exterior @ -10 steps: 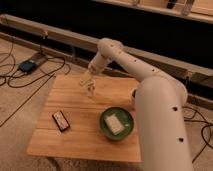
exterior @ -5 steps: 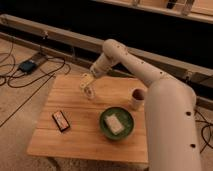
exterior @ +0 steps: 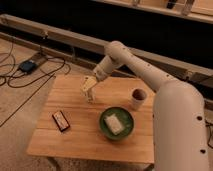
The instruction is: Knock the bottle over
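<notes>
The bottle (exterior: pixel 90 96) is a slim, clear shape standing on the wooden table (exterior: pixel 75 142), left of centre and towards the back. It is partly hidden by my gripper (exterior: pixel 88 88), which hangs right over and against its top. My white arm reaches in from the right, across the back of the table. The whitish cup (exterior: pixel 138 98) with a dark inside stands to the right of the gripper, apart from it.
A green bowl (exterior: pixel 116 124) holding a pale block sits in front of the cup. A small dark packet (exterior: pixel 61 120) lies at the front left. Cables and a black power brick (exterior: pixel 27 65) lie on the floor to the left. A low rail runs behind the table.
My gripper has moved a little sideways. The arm has swung back, so the cup, hidden a second ago, is in view. The bottle still stands.
</notes>
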`<state>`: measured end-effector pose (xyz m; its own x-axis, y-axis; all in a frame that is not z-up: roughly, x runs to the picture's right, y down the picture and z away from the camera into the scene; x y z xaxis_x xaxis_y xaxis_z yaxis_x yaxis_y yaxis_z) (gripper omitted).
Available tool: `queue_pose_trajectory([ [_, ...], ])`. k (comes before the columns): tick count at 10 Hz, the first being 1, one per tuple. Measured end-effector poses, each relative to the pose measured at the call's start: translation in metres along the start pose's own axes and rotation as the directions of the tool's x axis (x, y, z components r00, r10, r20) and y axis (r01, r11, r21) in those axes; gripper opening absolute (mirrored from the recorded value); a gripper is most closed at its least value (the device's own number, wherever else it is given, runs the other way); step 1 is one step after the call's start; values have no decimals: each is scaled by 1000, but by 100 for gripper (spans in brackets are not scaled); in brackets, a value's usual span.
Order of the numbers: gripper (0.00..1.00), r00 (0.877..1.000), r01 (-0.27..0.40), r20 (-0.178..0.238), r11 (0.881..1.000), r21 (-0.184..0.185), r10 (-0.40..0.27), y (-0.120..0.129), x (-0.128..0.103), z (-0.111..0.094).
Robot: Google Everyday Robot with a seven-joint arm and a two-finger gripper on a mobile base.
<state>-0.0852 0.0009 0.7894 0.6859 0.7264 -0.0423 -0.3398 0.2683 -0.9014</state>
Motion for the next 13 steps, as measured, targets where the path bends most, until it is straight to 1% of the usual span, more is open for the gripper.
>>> queue_pose_trajectory([
  [1,80,1000,10,5,1000,18,-10,-6,-1,-2],
  [2,80,1000,22,10,999,45,-22,-14,-3,-3],
  [3,80,999,42,19,995,91,-44,-26,-9,-7],
  [4,80,997,63,27,989,132,-67,-34,-18,-10],
  [6,80,994,94,42,979,183,-104,-42,-34,-13],
  [7,80,991,111,51,973,202,-123,-42,-44,-15],
  [9,80,986,139,61,968,207,-154,-35,-56,-12],
  [10,80,984,150,61,968,202,-166,-29,-60,-9],
  [12,80,984,158,59,971,179,-170,-19,-60,-4],
  [13,80,985,155,48,976,152,-164,-11,-52,1],
])
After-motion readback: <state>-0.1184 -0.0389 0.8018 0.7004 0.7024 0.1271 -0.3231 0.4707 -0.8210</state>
